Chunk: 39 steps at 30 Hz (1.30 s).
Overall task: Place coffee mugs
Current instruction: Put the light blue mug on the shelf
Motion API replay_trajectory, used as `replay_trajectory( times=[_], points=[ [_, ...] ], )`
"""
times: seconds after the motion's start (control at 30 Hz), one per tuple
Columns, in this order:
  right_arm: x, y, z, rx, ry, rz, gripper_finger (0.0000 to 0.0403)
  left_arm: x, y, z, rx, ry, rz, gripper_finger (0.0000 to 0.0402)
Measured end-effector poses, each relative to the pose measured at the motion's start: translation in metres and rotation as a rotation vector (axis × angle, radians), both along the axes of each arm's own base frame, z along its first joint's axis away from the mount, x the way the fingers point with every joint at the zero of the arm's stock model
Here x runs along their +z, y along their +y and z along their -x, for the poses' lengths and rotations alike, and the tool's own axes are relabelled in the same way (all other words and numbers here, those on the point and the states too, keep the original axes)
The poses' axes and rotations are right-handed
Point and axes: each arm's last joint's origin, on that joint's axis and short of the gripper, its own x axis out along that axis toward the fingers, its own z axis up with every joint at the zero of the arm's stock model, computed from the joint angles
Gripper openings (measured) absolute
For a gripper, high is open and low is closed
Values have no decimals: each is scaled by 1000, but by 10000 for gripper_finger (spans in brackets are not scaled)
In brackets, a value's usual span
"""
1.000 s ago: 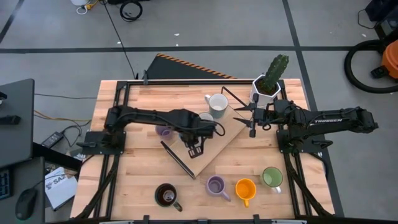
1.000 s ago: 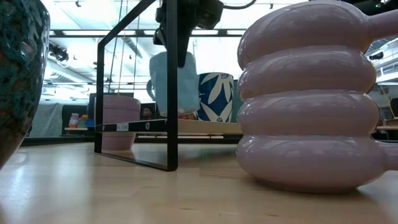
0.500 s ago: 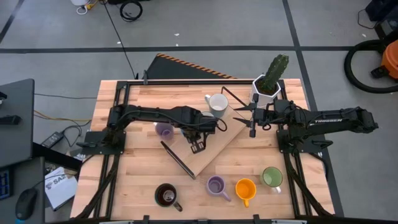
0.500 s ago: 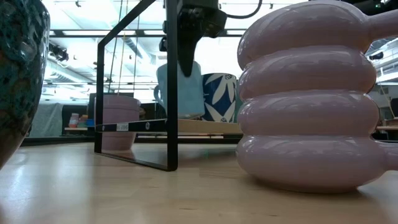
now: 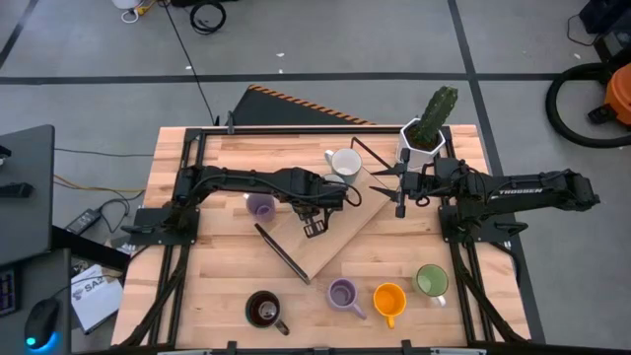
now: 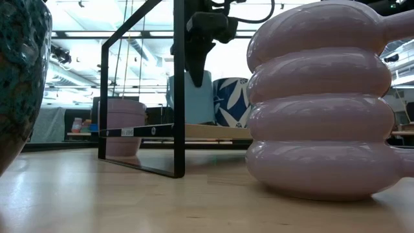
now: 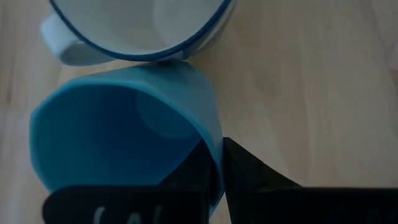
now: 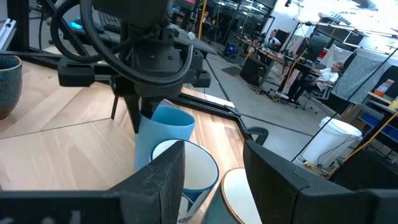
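My left gripper (image 5: pixel 315 223) reaches over the tilted wooden board (image 5: pixel 340 237) at mid-table and is shut on the bright blue mug (image 7: pixel 124 137), which shows upright in the low view (image 6: pixel 194 97). In the high view the arm hides the mug. A white mug with a blue rim and leaf pattern (image 7: pixel 137 28) stands right beside it. A teal mug with a white inside (image 5: pixel 345 164) stands at the board's far corner. My right gripper (image 8: pixel 214 186) is open and holds nothing, hovering by the board's right corner (image 5: pixel 399 197), next to the cactus pot. My left gripper pinches the blue mug's rim wall (image 7: pixel 208 146), one finger (image 7: pixel 186 177) inside the mug and the other (image 7: pixel 249 174) outside. It comes from above, pointing down. The mug is upright, its base level with the board's top (image 6: pixel 207 127); whether it rests there I cannot tell.
A lilac mug (image 5: pixel 260 207) stands left of the board. Along the near edge stand a dark mug (image 5: pixel 263 309), a lilac mug (image 5: pixel 342 293), an orange mug (image 5: pixel 388 299) and a green mug (image 5: pixel 431 281). The white hexagonal cactus pot (image 5: pixel 422 143) is at the far right. A black frame (image 6: pixel 178 90) carries the board.
My left gripper has moved toward the table's far edge, still shut on the blue mug. The mug has moved with it over the board, beside the patterned mug. The right arm has kept still.
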Motion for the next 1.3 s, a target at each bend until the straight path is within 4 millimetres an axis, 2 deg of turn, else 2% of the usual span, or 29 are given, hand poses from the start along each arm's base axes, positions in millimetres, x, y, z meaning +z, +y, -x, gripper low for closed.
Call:
replay_trajectory(
  times=[0.23, 0.47, 0.8, 1.3],
  points=[
    [0, 0, 0, 0, 3, 0, 169, 0, 0, 0, -13, 7, 0, 27],
    [0, 0, 0, 0, 5, 0, 169, 0, -11, 2, -55, 23, 146, 27],
    [0, 0, 0, 5, -1, 0, 169, -6, -9, 2, -89, 72, 32, 27],
    [0, 0, 0, 7, 3, 0, 169, -11, -10, -3, -119, 52, 39, 28]
  ],
)
